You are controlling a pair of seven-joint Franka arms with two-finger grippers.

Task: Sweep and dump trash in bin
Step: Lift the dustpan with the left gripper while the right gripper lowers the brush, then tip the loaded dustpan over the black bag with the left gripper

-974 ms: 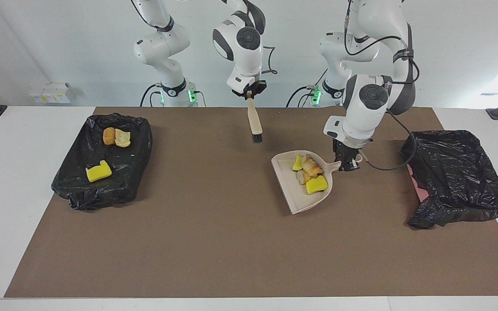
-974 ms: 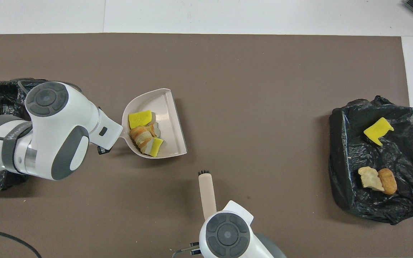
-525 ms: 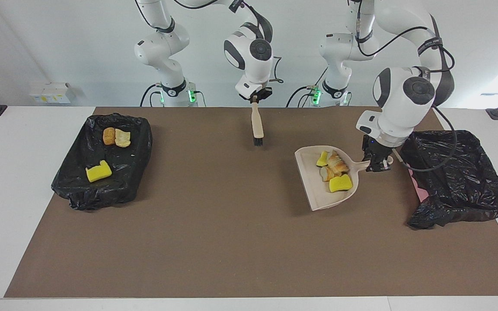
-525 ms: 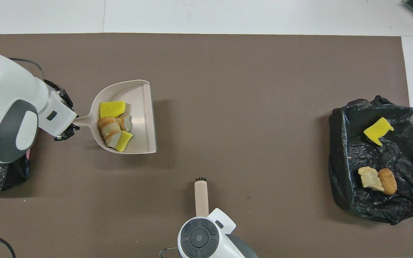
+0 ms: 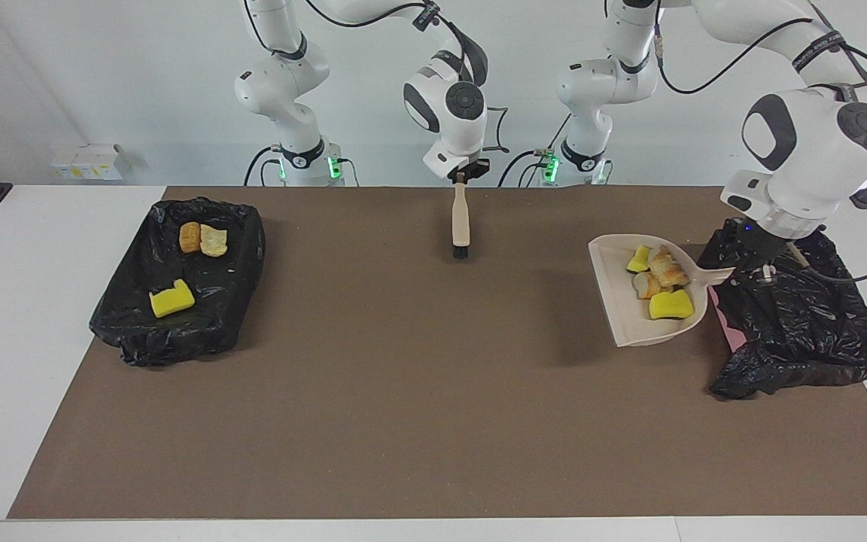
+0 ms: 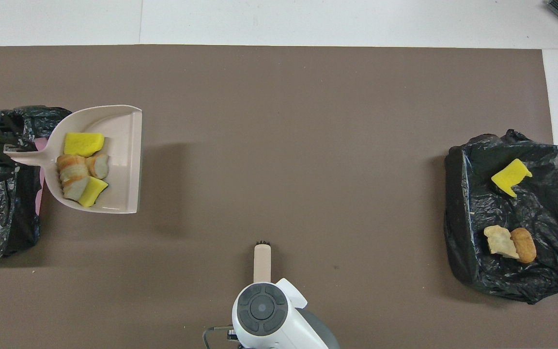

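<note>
Fingers of the left gripper (image 5: 743, 265) pinch the dustpan (image 5: 622, 316) handle over the bin (image 5: 817, 331); light, soft trash (image 5: 659, 282) rides loose inside. Right gripper (image 5: 462, 178) clamps the dangling brush (image 5: 461, 222).

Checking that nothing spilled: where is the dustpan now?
The dustpan is held up by the left gripper at the left arm's end of the table, beside the black bin, trash inside.
</note>
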